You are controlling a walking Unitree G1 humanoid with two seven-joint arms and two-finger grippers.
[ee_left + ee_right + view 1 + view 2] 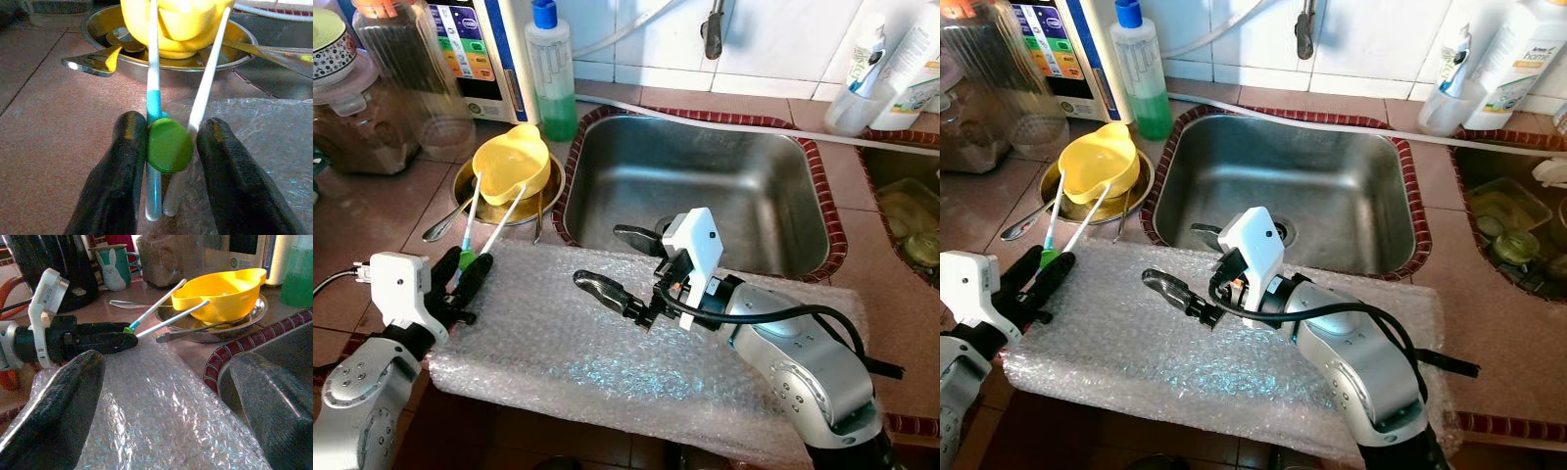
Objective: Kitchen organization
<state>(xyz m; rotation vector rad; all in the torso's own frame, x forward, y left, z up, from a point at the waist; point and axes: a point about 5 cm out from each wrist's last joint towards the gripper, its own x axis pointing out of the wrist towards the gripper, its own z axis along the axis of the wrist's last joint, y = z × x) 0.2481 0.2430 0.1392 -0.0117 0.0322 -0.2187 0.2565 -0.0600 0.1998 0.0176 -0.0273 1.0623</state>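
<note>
Left gripper (462,277) clamps two white sticks by the counter's edge; right gripper (619,262) hovers wide open over the bubble wrap (607,343).

Left eye view: the sticks (499,227) run from the left gripper toward one o'clock, their far ends resting on the yellow bowl (512,162), which sits in a steel dish (547,196). The sink (705,191) lies at three o'clock from the bowl, a green soap bottle (551,73) at twelve.
Right eye view: the right gripper hangs above the wrap's middle, one finger over the sink rim.
Left wrist view: both fingers (120,181) press the sticks and a green cap (169,145) between them.
Right wrist view: its fingers (54,406) stand far apart; the left gripper lies ahead at ten o'clock, on the wrap's edge.
</note>
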